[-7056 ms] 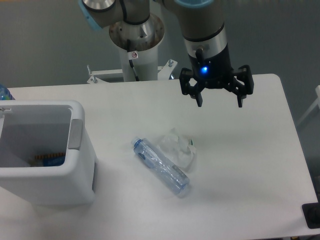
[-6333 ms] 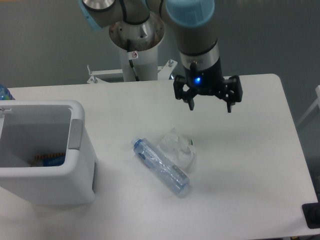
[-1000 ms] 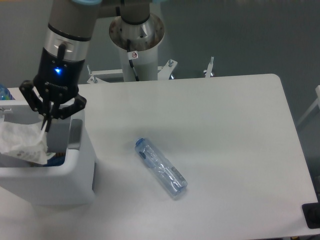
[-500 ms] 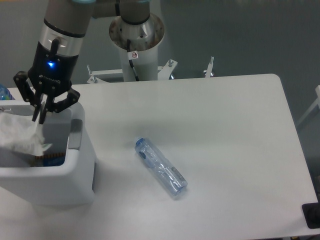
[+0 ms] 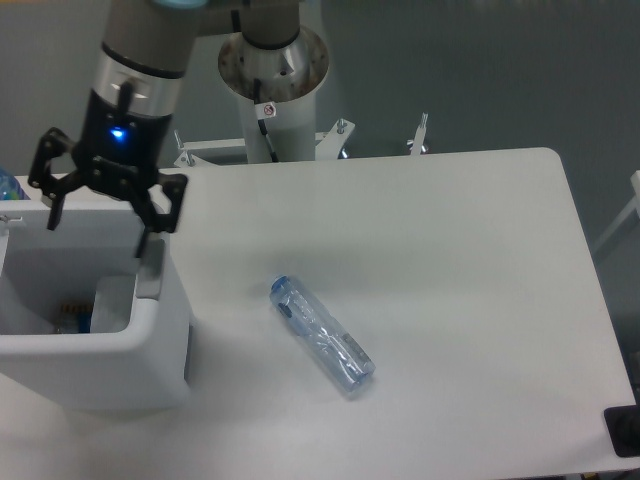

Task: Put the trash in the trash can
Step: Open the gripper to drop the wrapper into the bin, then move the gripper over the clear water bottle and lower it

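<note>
While the gripper [image 5: 100,225] hangs spread wide w/ nothing in it over the trash can [image 5: 150,375], the bottle [image 5: 322,336] lies on the table [image 5: 480,300].

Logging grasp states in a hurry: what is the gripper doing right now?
Gripper: open, holding nothing, above the trash can.

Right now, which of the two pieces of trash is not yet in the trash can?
The crushed water bottle: it lies on its side on the table. The crumpled wrapper is already inside the trash can, under the open gripper.
</note>
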